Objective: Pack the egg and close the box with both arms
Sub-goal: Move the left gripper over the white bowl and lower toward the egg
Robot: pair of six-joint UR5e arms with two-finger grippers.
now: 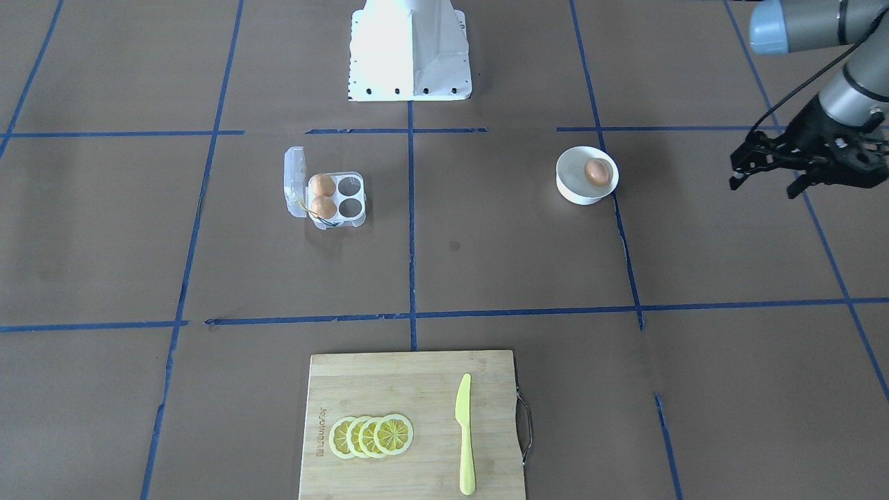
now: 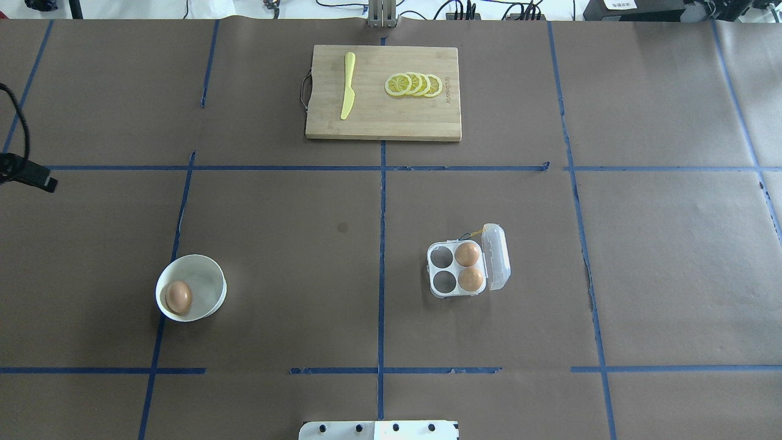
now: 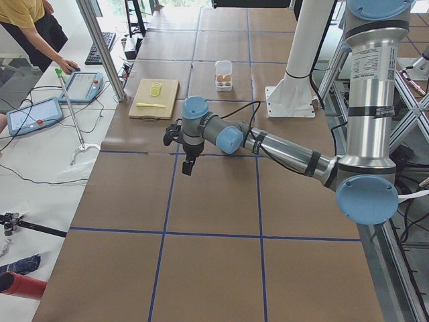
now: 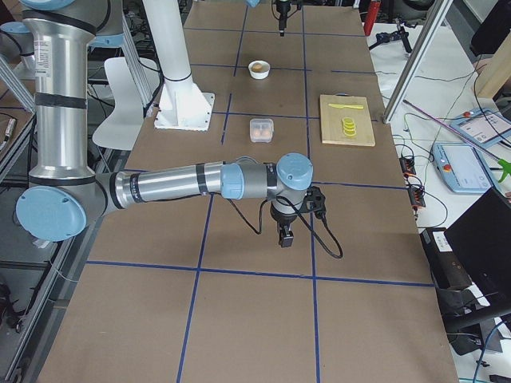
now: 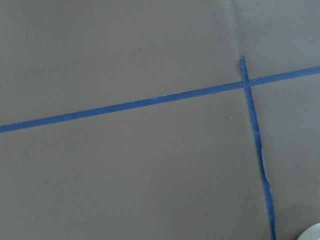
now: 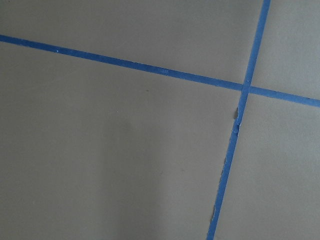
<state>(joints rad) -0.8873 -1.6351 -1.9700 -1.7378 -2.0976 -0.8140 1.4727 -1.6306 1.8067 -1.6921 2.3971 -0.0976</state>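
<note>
One tan egg (image 1: 597, 171) lies in a white bowl (image 1: 573, 191), also in the overhead view (image 2: 178, 296). The clear carton (image 1: 347, 203) (image 2: 441, 269) stands open, its lid (image 1: 295, 182) folded out sideways. Two eggs (image 1: 321, 185) (image 1: 323, 206) fill the cells by the lid; the other two cells are empty. My left gripper (image 1: 764, 186) hovers open and empty beside the bowl, well apart from it. My right gripper (image 4: 285, 235) shows only in the exterior right view, far from the carton; it is open.
A wooden cutting board (image 1: 389, 389) with a yellow knife (image 1: 464, 430) and lemon slices (image 1: 371, 436) lies at the operators' edge. The white pedestal (image 1: 410, 48) stands at the robot's side. The bowl's rim (image 5: 312, 234) shows in the left wrist view's corner.
</note>
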